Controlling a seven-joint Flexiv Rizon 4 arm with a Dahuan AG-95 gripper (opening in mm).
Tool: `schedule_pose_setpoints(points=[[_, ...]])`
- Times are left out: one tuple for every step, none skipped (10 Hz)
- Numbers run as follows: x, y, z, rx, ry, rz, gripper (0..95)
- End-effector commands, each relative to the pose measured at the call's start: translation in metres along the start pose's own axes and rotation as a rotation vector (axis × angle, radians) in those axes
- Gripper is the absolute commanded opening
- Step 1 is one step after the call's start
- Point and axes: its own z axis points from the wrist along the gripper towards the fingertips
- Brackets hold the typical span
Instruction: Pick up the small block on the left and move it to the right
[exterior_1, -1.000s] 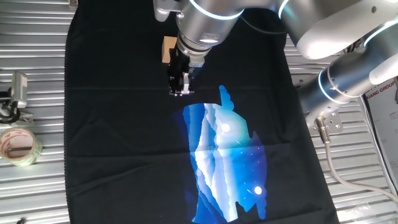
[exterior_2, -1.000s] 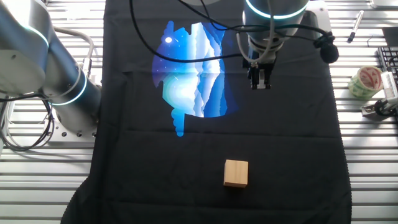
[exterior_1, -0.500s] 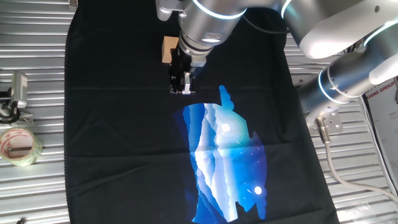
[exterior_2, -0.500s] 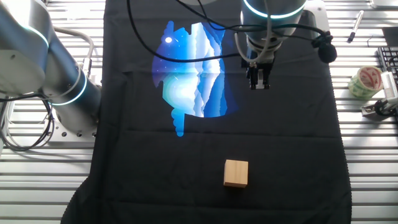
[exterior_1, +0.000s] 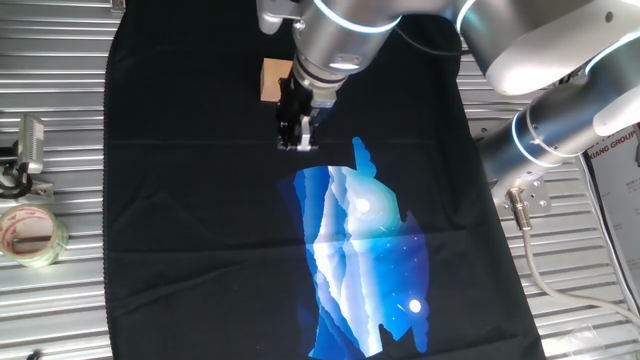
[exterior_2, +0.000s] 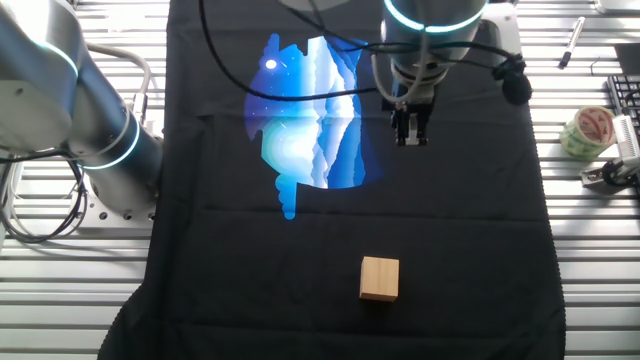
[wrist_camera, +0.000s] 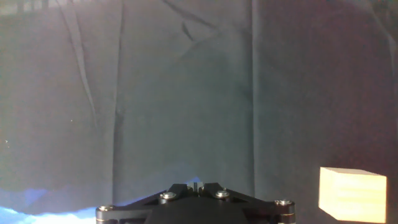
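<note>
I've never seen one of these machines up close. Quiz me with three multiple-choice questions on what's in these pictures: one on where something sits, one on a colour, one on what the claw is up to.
1. Where does the small block rest?
A. on the black cloth
B. on the bare metal slats
C. on the tape roll

2. What colour is the print on the black cloth?
A. red and yellow
B. blue and white
C. green

3. What is the claw doing?
A. gripping the block
B. pressing on the tape roll
C. hanging over the cloth, holding nothing

Answers:
1. A: dark fabric surrounds the block on every side.
2. B: the print is bright blue with white patches.
3. C: the block lies apart from the claw, and nothing sits between its fingers.
</note>
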Motion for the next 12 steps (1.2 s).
schedule_pose_setpoints(points=[[0.008,-0.010,0.002,-0.016,-0.009,-0.033,0.0],[0.011,-0.016,0.002,-0.027,-0.010,-0.040,0.0],[0.014,-0.019,0.002,-0.030,-0.009,-0.036,0.0],[0.017,-0.025,0.004,-0.028,-0.010,-0.033,0.0],[0.020,-0.030,0.006,-0.028,-0.013,-0.035,0.0],[0.022,-0.034,0.007,-0.024,-0.016,-0.037,0.0],[0.025,-0.040,0.011,-0.018,-0.025,-0.041,0.0],[0.028,-0.044,0.014,0.001,-0.030,-0.046,0.0],[0.029,-0.046,0.016,0.017,-0.032,-0.046,0.0],[0.030,-0.047,0.017,0.033,-0.032,-0.044,0.0],[0.030,-0.048,0.019,0.045,-0.032,-0.037,0.0],[0.031,-0.050,0.022,0.037,-0.033,-0.022,0.0]])
